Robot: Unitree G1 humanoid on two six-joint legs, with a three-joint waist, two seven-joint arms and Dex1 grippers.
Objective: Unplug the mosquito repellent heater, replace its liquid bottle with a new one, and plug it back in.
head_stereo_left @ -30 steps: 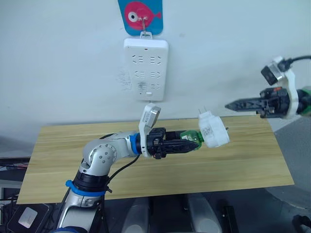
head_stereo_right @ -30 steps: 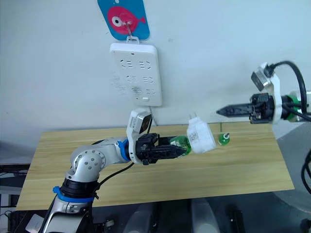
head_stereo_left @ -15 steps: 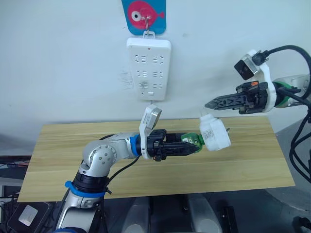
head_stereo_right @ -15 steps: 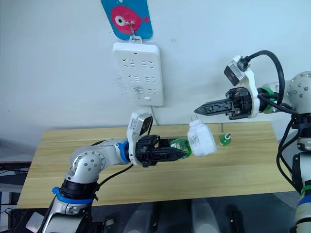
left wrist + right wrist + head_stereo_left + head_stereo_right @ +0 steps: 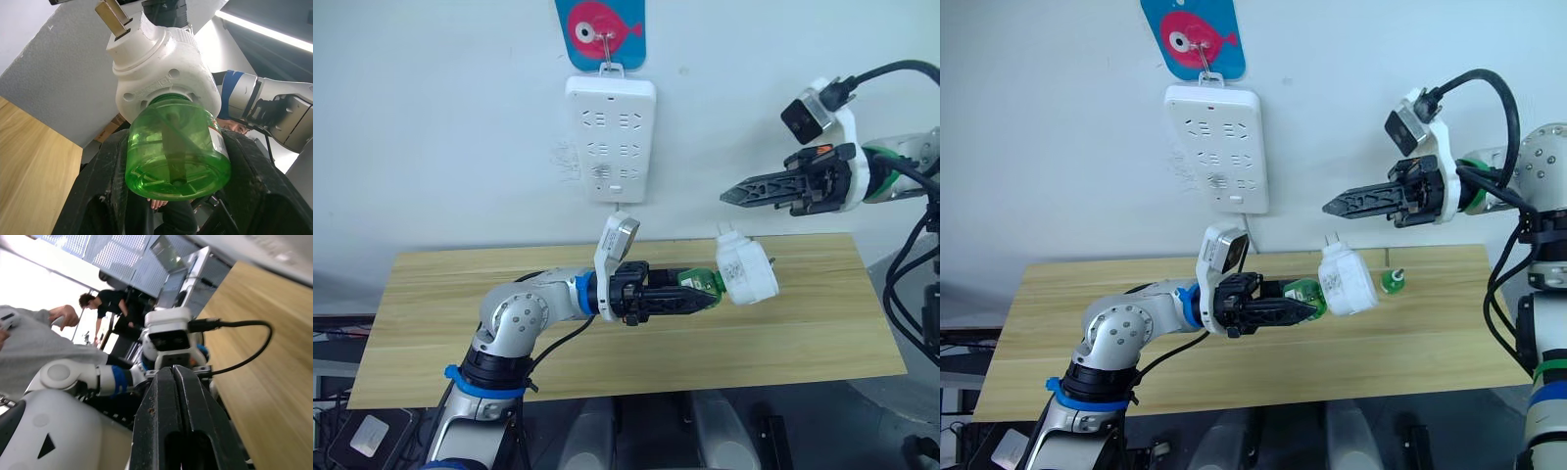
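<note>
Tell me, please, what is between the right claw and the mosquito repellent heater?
Nothing: in the left eye view the right claw, shut, hangs in the air above the mosquito repellent heater, with bare wall behind the gap.

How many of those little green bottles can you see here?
2. One green bottle is screwed into the white heater, held by the left gripper. A second small green one stands on the wooden table, behind the heater. Others could be hidden.

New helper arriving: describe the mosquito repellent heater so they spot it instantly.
Find the wooden table below the wall power strip. Above it, the left gripper holds a green bottle; the mosquito repellent heater is the small white rounded unit on that bottle, with two metal prongs.
</note>
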